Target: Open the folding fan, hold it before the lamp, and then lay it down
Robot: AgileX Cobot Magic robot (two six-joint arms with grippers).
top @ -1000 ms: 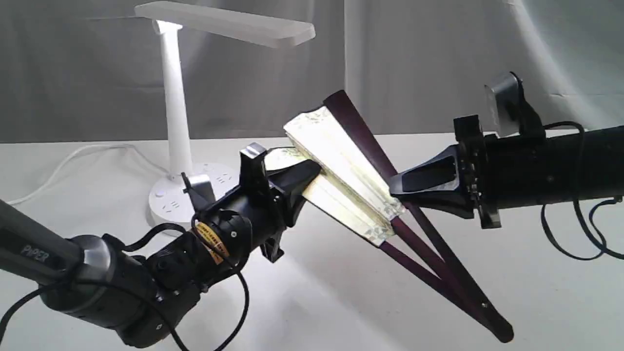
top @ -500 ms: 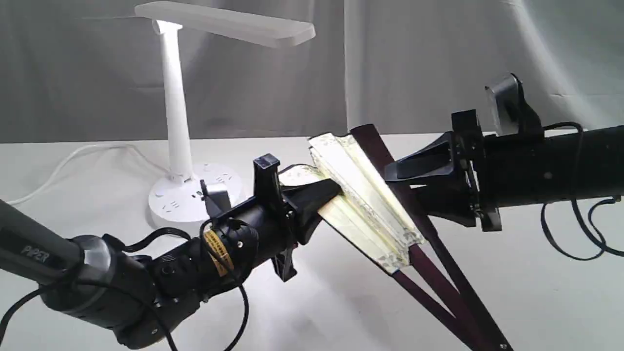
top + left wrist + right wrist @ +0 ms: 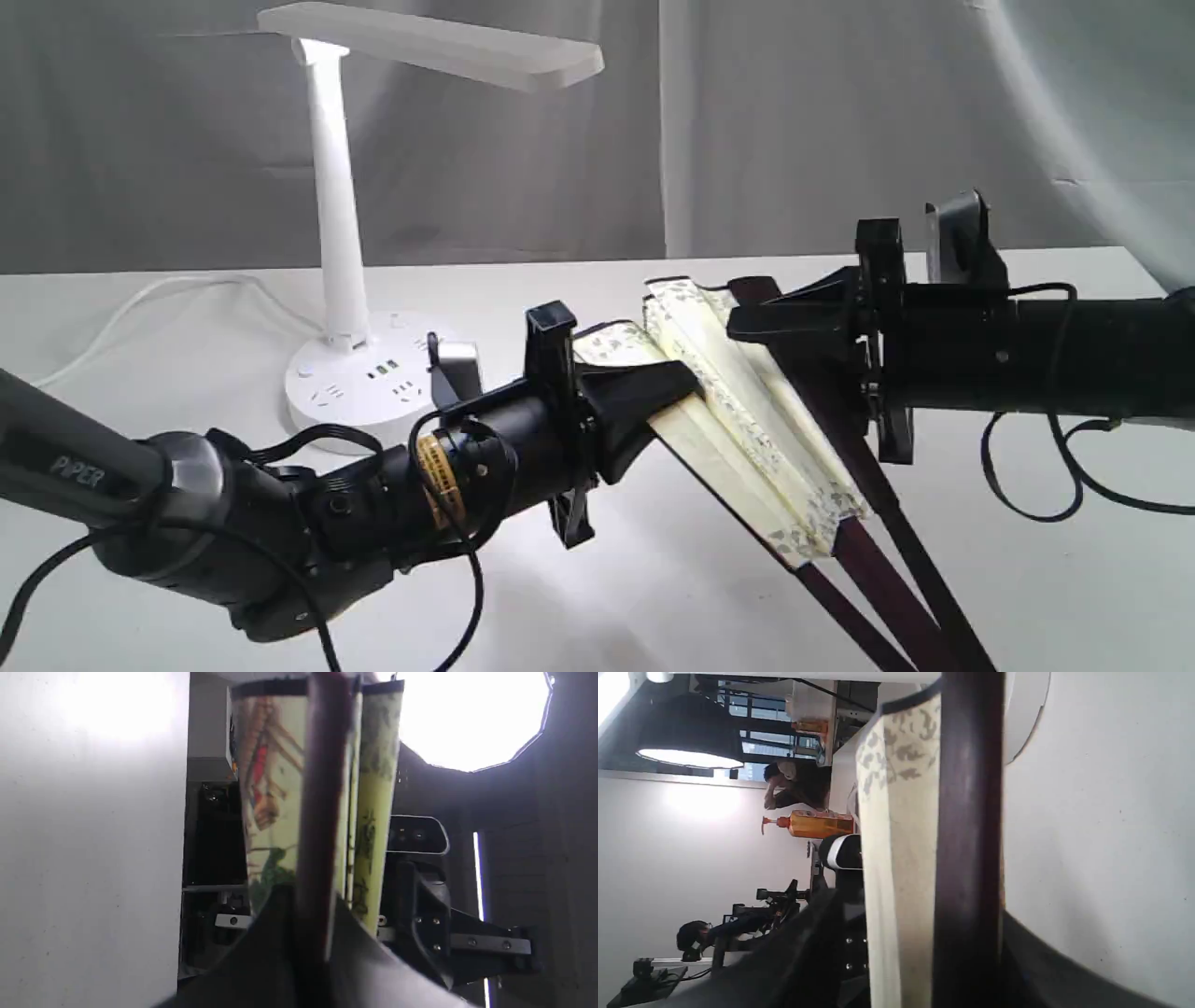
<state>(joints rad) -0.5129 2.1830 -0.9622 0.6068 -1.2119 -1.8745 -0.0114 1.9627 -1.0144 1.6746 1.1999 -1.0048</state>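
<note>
A grey drape (image 3: 794,121) is hanging across the whole back of the scene, and a plain white desk (image 3: 653,579) is stretching out in front of it, catching a bright patch of light. The white lamp (image 3: 341,233) is standing at the back left of the desk, its bar head reaching to the right and glowing where it meets the post, with its cord (image 3: 140,299) trailing off to the left. The fan (image 3: 747,420) is hanging in the air above the desk, to the right of the lamp's base and nearer the camera. It is only partly open, its cream pleats bunched together and its maroon guards slanting down to the lower right and out of view. The left pincer (image 3: 677,397) is coming in from the left and clamping the nearer guard near the leaf's top edge. The right pincer (image 3: 747,331) is reaching in level from the right and closing on the farther guard, which is running between its fingers in the right wrist view.
</note>
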